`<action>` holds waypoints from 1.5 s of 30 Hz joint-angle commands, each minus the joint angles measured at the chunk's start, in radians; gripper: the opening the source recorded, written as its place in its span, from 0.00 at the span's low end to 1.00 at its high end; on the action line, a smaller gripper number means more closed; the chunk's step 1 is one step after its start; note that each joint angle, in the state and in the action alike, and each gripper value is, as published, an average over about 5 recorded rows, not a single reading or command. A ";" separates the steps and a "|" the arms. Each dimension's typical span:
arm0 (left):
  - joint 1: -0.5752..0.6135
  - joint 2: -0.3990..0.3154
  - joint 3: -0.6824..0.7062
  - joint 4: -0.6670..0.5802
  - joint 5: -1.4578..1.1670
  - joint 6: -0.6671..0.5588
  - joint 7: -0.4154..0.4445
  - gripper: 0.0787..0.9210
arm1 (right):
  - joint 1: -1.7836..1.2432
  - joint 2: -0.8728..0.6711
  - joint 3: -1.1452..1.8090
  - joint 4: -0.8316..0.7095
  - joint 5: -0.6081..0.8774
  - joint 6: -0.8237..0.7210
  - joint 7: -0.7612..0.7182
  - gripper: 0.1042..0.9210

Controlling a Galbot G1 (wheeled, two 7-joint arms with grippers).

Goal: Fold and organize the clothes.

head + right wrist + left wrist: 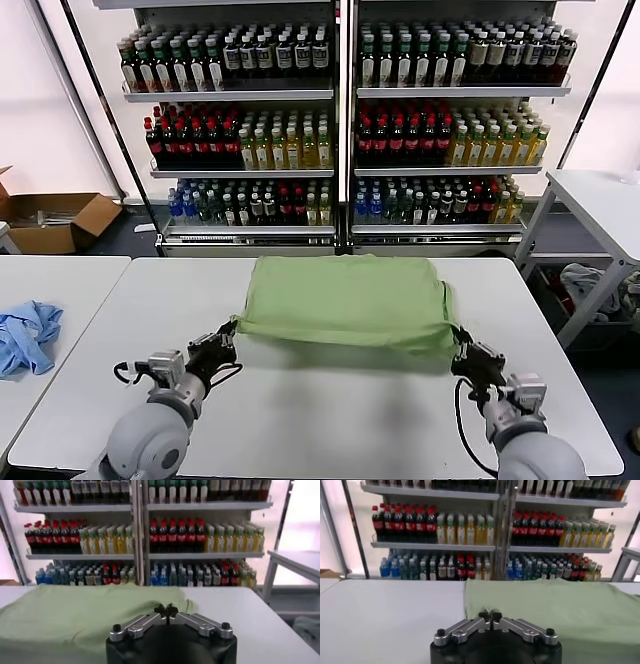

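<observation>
The green shirt (345, 300) lies in the middle of the white table (300, 400). The left gripper (222, 343) pinches its near left corner, and the right gripper (466, 358) pinches its near right corner. Both jaws are closed tight, probably so the 2 arms can lift that edge together and fold it.

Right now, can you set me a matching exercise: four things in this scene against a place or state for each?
Things:
1. green shirt
2. left claw
3. light blue garment
4. cardboard box

Places or states:
A. on the floor by the shelves
B. shut on the shirt's near left corner
C. crumpled on the side table
D. spread on the middle table

Pairs: 1-D, 2-B, 3-C, 4-A
</observation>
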 commanded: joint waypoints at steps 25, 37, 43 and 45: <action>-0.416 -0.170 0.212 0.517 0.144 -0.022 -0.001 0.09 | 0.411 0.076 -0.282 -0.473 -0.188 0.022 -0.059 0.23; -0.355 -0.092 0.169 0.357 0.146 -0.006 -0.021 0.50 | 0.351 0.053 -0.221 -0.328 -0.165 -0.022 -0.042 0.66; -0.133 0.003 0.086 0.120 0.121 0.033 0.043 0.70 | 0.150 -0.006 -0.165 -0.139 -0.104 0.030 0.027 0.84; -0.067 0.016 0.051 0.079 0.117 0.033 0.061 0.78 | 0.073 -0.029 -0.133 -0.072 -0.029 0.032 0.035 0.87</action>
